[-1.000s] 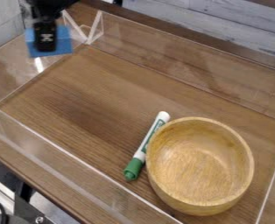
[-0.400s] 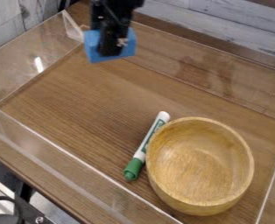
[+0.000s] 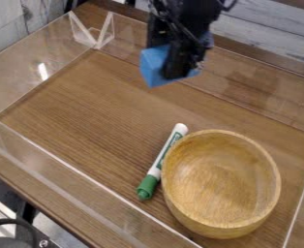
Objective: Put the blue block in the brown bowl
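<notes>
Pinching the blue block, my gripper hangs above the table; the brown bowl sits toward five o'clock, a green-and-white marker touching its nine o'clock rim

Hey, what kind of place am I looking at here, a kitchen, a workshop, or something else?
Probably a robot test bench, not a kitchen: a wood-grain table fenced by clear plastic walls, a gripper carrying a blue block, and only a brown bowl and marker pen laid out.
</notes>
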Controlling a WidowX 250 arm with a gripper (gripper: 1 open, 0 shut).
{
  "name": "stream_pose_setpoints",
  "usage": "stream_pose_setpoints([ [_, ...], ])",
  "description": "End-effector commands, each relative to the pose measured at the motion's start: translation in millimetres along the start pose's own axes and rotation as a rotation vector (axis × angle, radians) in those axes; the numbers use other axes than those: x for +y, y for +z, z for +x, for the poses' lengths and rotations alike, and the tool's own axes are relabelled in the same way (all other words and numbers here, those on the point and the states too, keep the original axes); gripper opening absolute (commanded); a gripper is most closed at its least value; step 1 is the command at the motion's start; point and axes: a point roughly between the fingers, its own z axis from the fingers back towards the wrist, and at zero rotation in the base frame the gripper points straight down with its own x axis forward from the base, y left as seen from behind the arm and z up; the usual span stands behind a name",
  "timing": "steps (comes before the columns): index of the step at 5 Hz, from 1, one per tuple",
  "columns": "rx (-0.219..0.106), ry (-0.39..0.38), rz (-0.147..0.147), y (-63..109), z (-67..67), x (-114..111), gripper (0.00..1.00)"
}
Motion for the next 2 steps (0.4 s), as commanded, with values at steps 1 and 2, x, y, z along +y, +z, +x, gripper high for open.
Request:
stream_pose_setpoints([
  [1,-0.068,0.063,0.015,24.2,2.4,-20,0.0],
  [2,-0.073,0.125,0.005,29.4,1.2,-42,0.0],
])
